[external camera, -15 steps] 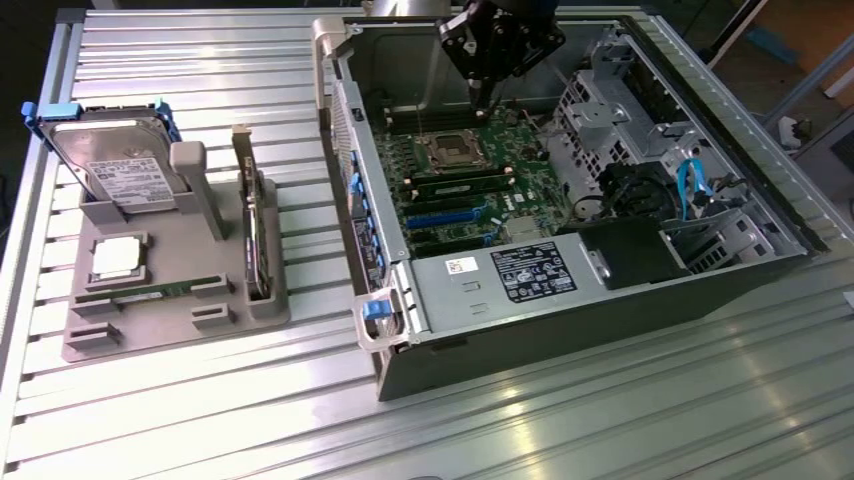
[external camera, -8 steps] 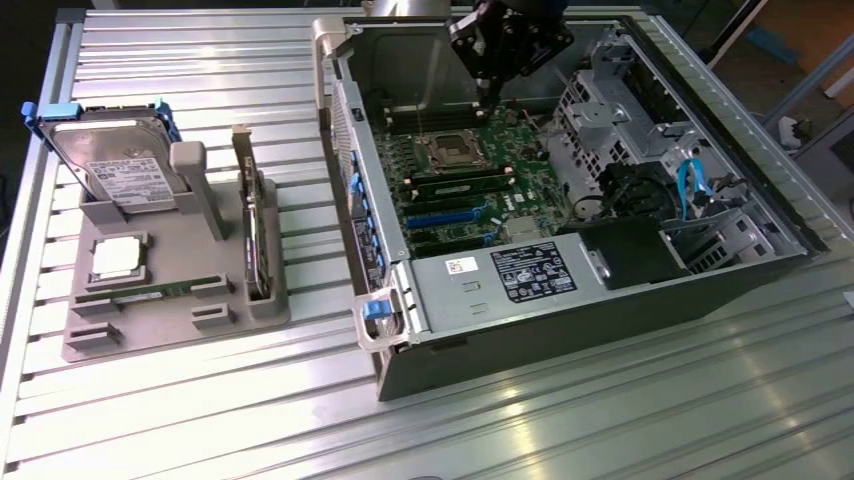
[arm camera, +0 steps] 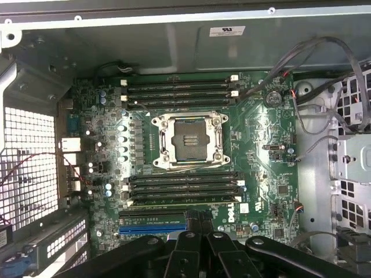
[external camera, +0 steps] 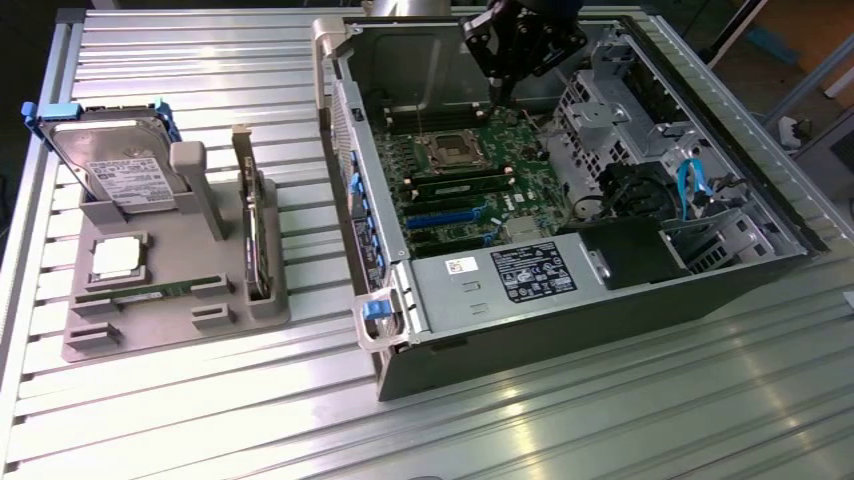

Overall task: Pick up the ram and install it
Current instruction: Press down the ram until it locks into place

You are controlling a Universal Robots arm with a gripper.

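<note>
A long thin green ram [external camera: 147, 290] stands on edge in the front slot of the grey holder [external camera: 174, 330], at the exterior view's left. A similar green stick [external camera: 461, 187] sits in a memory slot [arm camera: 184, 200] just below the CPU socket [arm camera: 189, 141] on the motherboard. My gripper [external camera: 505, 98] hangs inside the open computer case [external camera: 400, 300], above the motherboard and far from the holder. In the wrist view its black fingers [arm camera: 185, 255] are pressed together, so my gripper [arm camera: 201, 236] is shut with nothing in it.
The holder also carries a silver hard drive with a blue frame [external camera: 114, 165], a CPU chip [external camera: 118, 255] and an upright expansion card [external camera: 251, 230]. Case walls, a drive cage [external camera: 607, 110] and cables [external camera: 687, 185] surround the motherboard. The table is ribbed metal [external camera: 601, 400].
</note>
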